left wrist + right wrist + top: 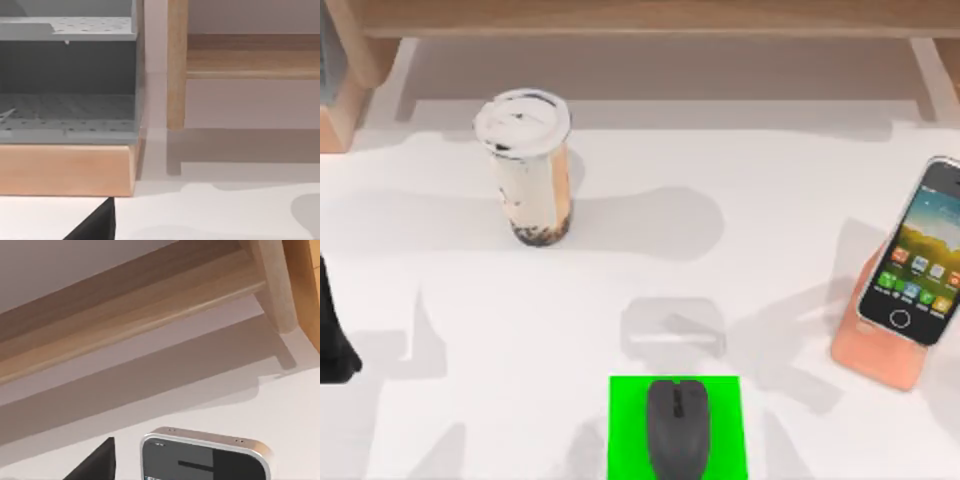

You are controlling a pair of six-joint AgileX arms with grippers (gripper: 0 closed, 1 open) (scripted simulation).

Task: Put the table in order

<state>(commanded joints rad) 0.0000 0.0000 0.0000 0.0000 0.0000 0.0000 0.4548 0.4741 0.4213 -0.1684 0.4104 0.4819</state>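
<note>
Top view: the white tabletop (450, 330) holds a tall lidded milk-tea cup (528, 170), upright, well behind the black mouse (678, 425). A careless sweep could topple the cup. Gripper states: cannot tell.

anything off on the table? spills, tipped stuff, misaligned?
Nothing spilled or damaged. The cup stands upright with its lid on, the mouse sits centred on the green mat, and the phone leans on its pink stand at the table's right side.
</note>
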